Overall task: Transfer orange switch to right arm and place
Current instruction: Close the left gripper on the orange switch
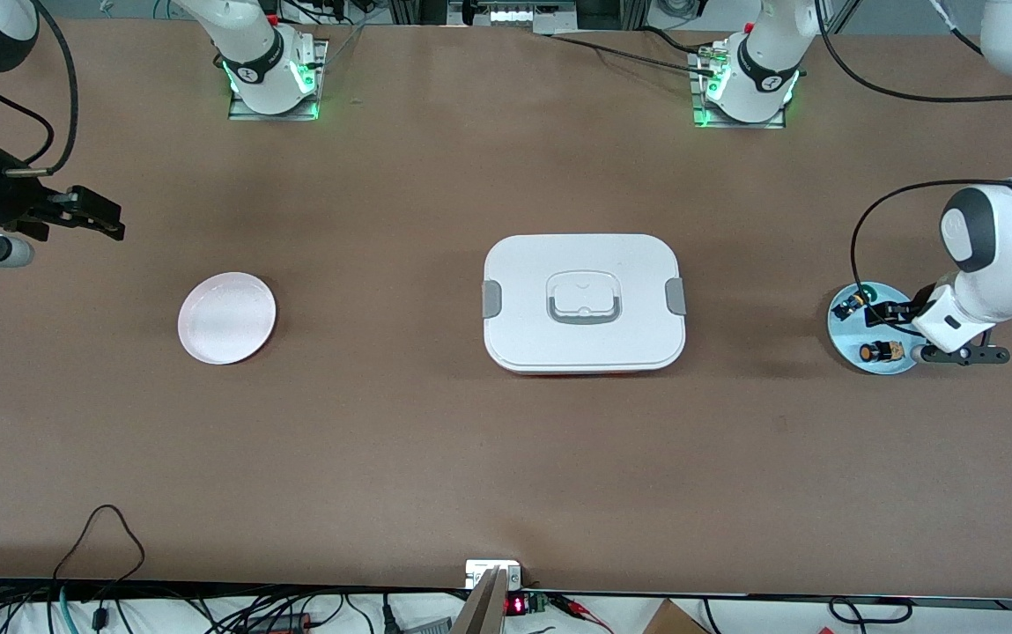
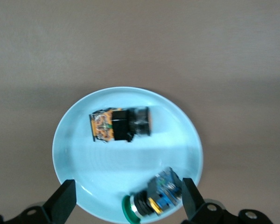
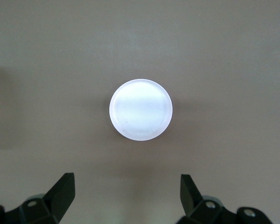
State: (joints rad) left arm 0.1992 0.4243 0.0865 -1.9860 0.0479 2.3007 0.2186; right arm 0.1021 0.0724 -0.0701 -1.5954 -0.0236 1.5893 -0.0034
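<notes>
On the brown bench [image 1: 435, 458], the white lidded box [image 1: 584, 304] at the middle serves as landmark. Toward the left arm's end from it sits a pale blue plate [image 1: 849, 339], partly covered in the front view by the left arm's wrist. The orange switch [image 1: 879, 351] lies on its side on this plate, on the part nearer the front camera; its cap is blurred in the left wrist view [image 2: 120, 124], where only the black collar and tan-orange body read clearly. The green-capped switch [image 1: 849, 306] lies farther from the camera on the same plate, cut off by the frame edge in the wrist view [image 2: 155, 199].

The left gripper [image 2: 126, 198] hangs over the plate with jaws wide open, holding nothing; the orange switch sits apart from them, untouched.

Toward the right arm's end from the box rests a white plate [image 1: 227, 317]. The right gripper [image 3: 126, 191] waits above the bench near it, jaws open and empty.
</notes>
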